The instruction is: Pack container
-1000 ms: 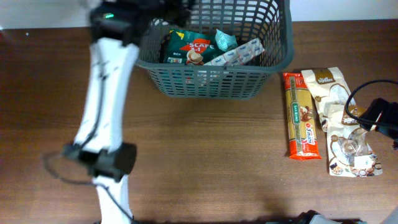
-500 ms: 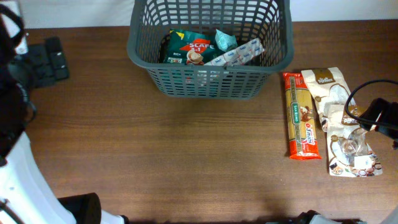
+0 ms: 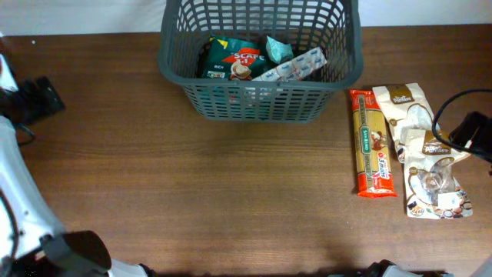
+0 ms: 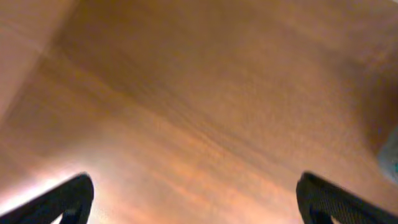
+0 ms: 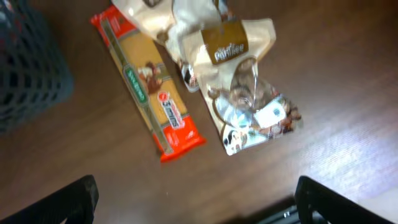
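The container (image 3: 261, 104), a dark grey lattice basket, stands at the back middle of the table. It holds a green coffee packet (image 3: 234, 60), a teal packet and a white one. My left gripper (image 3: 42, 96) is far out at the table's left edge. In the left wrist view it (image 4: 199, 208) is open over bare wood. My right gripper (image 3: 473, 132) is at the right edge, beside the packets. In the right wrist view it (image 5: 205, 208) is open and empty, with the container's wall (image 5: 25, 68) at the left.
Right of the container a red-and-yellow spaghetti packet (image 3: 374, 142) (image 5: 146, 93) lies lengthwise on the table. Two cream snack bags (image 3: 403, 111) (image 3: 437, 175) overlap beside it; the nearer one (image 5: 245, 93) also shows in the right wrist view. A black cable loops near the right gripper.
The left arm has swung away from above the container to the far left edge of the table. The right gripper has shifted slightly right. The packets have not moved.
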You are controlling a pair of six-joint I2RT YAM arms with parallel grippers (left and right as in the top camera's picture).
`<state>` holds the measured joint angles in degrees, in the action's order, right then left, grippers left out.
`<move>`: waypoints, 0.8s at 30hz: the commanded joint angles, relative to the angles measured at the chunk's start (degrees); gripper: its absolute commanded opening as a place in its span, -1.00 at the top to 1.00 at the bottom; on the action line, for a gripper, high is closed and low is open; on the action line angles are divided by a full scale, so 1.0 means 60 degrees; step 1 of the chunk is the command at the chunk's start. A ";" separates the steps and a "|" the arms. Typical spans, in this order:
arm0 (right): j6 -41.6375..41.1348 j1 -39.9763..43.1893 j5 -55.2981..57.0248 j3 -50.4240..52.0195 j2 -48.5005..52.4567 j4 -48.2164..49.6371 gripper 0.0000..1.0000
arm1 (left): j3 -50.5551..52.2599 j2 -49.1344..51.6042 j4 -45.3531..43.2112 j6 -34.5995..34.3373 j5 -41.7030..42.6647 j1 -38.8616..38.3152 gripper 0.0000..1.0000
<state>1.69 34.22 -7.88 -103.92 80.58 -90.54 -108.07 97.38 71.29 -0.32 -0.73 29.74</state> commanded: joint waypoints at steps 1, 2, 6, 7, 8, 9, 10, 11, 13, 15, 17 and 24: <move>0.0583 0.0018 -0.0627 -0.0022 -0.0076 0.0222 -0.98 | 0.1490 -0.0040 -0.0947 0.0535 0.0765 0.0135 -0.99; 0.0969 -0.0040 -0.0922 -0.0022 -0.0076 0.0262 -0.98 | 0.1978 -0.0040 -0.1464 0.0659 0.0765 0.0135 -0.99; 0.1512 -0.0353 -0.1038 0.0251 -0.0055 0.0244 -0.98 | 0.3461 -0.0040 -0.3304 0.0943 0.0769 0.0135 -0.99; 0.1504 -0.0470 -0.0892 0.0419 -0.0055 0.0284 -0.98 | 0.3719 -0.0040 -0.3690 0.1016 0.0769 0.0135 -0.98; 0.1501 -0.0594 -0.0736 0.0634 -0.0055 0.0379 -0.98 | 0.4011 -0.0040 -0.4178 0.1075 0.0769 0.0135 -0.99; 0.1501 -0.0699 -0.0565 0.0849 -0.0055 0.0521 -0.98 | 0.4269 -0.0040 -0.4637 0.1071 0.0769 0.0135 -0.99; 0.1501 -0.0841 -0.0233 0.1151 -0.0055 0.0798 -0.98 | 0.4462 -0.0036 -0.5002 0.1071 0.0769 0.0135 -0.99; 0.1504 -0.0896 0.0004 0.1308 -0.0055 0.0991 -0.98 | 0.4597 -0.0036 -0.5275 0.1071 0.0769 0.0135 -0.99; 0.1501 -0.0882 0.0488 0.1603 -0.0040 0.1333 -0.98 | 0.4754 -0.0036 -0.5635 0.1067 0.0769 0.0135 -0.99; 0.1501 -0.0878 0.0845 0.1759 -0.0018 0.1574 -0.98 | 0.4758 -0.0036 -0.5676 0.1067 0.0769 0.0135 -0.99; 0.1570 -0.0878 0.1082 0.1778 0.0029 0.2328 -0.98 | 0.4758 -0.0036 -0.5705 0.1067 0.0769 0.0135 -0.98; 0.3548 -0.0805 0.1348 0.1829 0.0780 0.3920 -0.98 | 0.4758 -0.0036 -0.5584 0.1071 0.0765 0.0135 -0.99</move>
<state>17.50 29.21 -2.07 -93.14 81.67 -68.12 -80.03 97.69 37.39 4.97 3.07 30.35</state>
